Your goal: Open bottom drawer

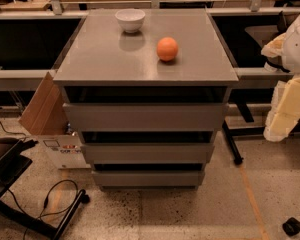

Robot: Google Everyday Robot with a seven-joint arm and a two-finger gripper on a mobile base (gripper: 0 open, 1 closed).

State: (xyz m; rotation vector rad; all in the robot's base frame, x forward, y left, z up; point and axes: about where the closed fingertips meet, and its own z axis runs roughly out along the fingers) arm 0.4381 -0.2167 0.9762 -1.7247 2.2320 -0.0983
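speckled floor, dim workroom, benches behind. our landmark is the grey cabinet (110,59), centre of view. on the cabinet's top sit a white bowl (130,20) near its back edge and an orange (167,49) right of the middle, well apart from each other.

the bottom drawer (149,178) is the lowest of the cabinet's three fronts, just above the floor, under the middle drawer front (147,153). it looks shut: flat, no handle, only a dark slot along its upper edge.

the gripper (268,90) hangs off the cabinet's right side, level with the cabinet's top and top drawer front (145,116), well apart from the target. its two cream pads stand wide apart, nothing between them.

step in hand, as we judge it: the approach has not begun. notes for doing it well:
- the arm must drop a long way and swing across to the cabinet's front.
- with no handle, we reckon the only purchase is the slot above the front; hook the upper lip near its middle so the drawer does not rack.
- pull straight out, level, away from the cabinet's face.
- count fronts from the floor up; the middle slot sits close above and is easy to mistake.
- a cardboard box (42,109) and a loose cable (55,194) lie left of the cabinet; the base should stay clear of them.
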